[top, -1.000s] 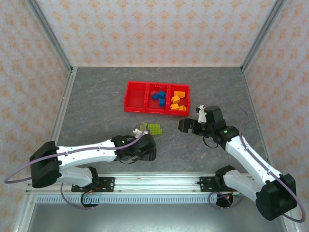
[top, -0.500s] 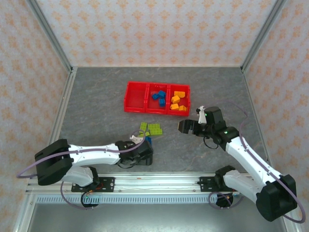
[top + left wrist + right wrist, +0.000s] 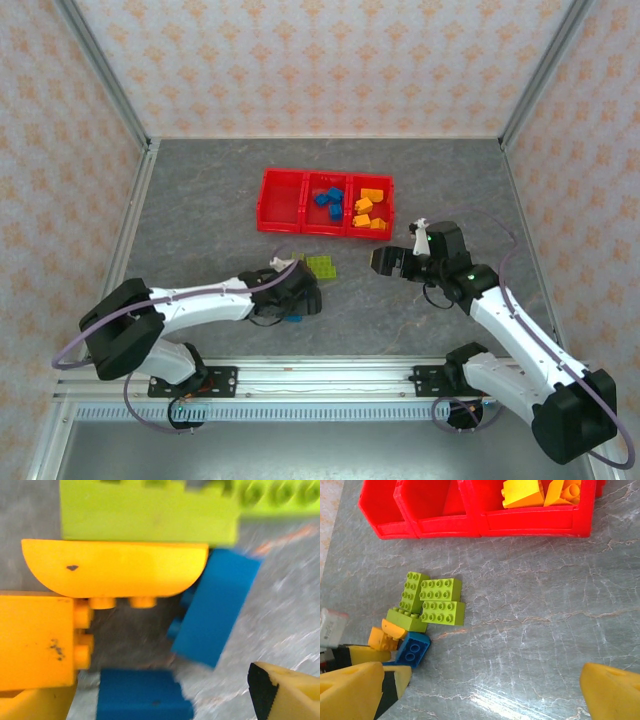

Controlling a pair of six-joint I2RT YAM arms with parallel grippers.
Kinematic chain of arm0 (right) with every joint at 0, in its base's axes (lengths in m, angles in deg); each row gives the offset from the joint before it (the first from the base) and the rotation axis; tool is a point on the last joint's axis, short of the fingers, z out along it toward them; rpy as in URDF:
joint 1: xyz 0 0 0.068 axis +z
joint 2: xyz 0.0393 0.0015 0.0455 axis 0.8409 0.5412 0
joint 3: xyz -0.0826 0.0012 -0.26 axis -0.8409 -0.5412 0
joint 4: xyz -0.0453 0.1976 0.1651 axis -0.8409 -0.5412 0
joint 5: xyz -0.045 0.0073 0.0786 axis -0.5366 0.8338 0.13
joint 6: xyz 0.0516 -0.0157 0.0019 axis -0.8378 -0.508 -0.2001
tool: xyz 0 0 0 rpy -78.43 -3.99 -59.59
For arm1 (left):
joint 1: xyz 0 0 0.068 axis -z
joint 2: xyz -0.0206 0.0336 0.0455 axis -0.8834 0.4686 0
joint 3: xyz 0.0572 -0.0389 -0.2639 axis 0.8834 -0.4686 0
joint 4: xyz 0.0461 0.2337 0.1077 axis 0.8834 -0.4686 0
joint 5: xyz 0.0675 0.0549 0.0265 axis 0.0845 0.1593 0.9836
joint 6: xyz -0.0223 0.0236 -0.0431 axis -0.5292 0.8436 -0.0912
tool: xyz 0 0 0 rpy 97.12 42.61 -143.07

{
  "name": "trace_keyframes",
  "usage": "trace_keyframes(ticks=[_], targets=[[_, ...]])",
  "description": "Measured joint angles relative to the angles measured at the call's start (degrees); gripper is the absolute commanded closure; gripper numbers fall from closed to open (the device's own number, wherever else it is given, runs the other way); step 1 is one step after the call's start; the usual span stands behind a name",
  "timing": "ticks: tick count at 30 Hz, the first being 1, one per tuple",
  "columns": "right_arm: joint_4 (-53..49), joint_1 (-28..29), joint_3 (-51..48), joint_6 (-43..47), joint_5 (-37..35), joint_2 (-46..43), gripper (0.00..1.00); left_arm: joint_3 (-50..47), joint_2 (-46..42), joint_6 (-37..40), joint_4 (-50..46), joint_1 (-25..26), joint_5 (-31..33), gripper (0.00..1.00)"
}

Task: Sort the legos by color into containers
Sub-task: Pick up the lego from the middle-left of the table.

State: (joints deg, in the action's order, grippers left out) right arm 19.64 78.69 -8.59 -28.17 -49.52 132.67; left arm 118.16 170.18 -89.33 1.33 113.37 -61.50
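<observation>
Left arm is being seen re-posed versus a second ago: shoulder link swung inward, left claw [image 3: 302,290] nosed in closer to the loose pile. Right arm is being held where it was.

Left claw fingers are being held apart, nothing clamped. One black-padded yellow fingertip [image 3: 280,692] is being seen at the lower right of the wrist view. Loose legos are being crowded together straight ahead of it on the grey table [image 3: 545,630]:
- second blue brick [image 3: 142,700], lying nearest, between the fingers
- square orange brick [image 3: 35,640], off to the claw's left
- curved orange brick [image 3: 115,570], just past it, studs pointing back at the claw
- tilted blue brick [image 3: 215,610], leaning in from the right
- lime brick [image 3: 150,522], lying farthest ahead

All are small, glossy and studded; the orange ones are being seen with dark scuffs.

Right claw [image 3: 480,690] fingers are being held wide apart, nothing between them. Ahead and to its left, a lime trio [image 3: 437,600] is being seen lying flat, studs up, the pieces touching each other. Farther ahead the red tray [image 3: 535,522] is being seen. Orange bricks [image 3: 370,208] are being held in the compartment nearest the right claw, and blue bricks [image 3: 328,199] in the middle one.
</observation>
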Motion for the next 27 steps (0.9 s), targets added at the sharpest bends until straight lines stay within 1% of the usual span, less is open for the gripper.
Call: trace_keyframes(ticks=[5,10,16,20,23,27], targets=[[0.0,0.0,0.0,0.0,-0.6,0.0,0.00,2.8,1.3,1.8,1.9,-0.5,1.3,0.10],[0.0,0.0,0.0,-0.2,-0.9,0.0,0.00,2.8,1.0,1.7,1.4,-0.7,1.5,0.10],[0.0,0.0,0.0,-0.2,-1.0,0.2,0.00,-0.7,-3.6,-0.2,-2.3,2.3,2.4,0.15],[0.0,0.0,0.0,-0.2,-1.0,1.0,0.00,-2.1,-4.3,-1.3,-3.5,4.1,2.3,0.16],[0.0,0.0,0.0,-0.3,-1.0,1.2,0.00,-2.0,-3.6,-1.5,-3.6,5.3,2.4,0.18],[0.0,0.0,0.0,-0.4,-1.3,1.2,0.00,-1.6,0.8,-1.4,-3.7,5.7,2.4,0.23]])
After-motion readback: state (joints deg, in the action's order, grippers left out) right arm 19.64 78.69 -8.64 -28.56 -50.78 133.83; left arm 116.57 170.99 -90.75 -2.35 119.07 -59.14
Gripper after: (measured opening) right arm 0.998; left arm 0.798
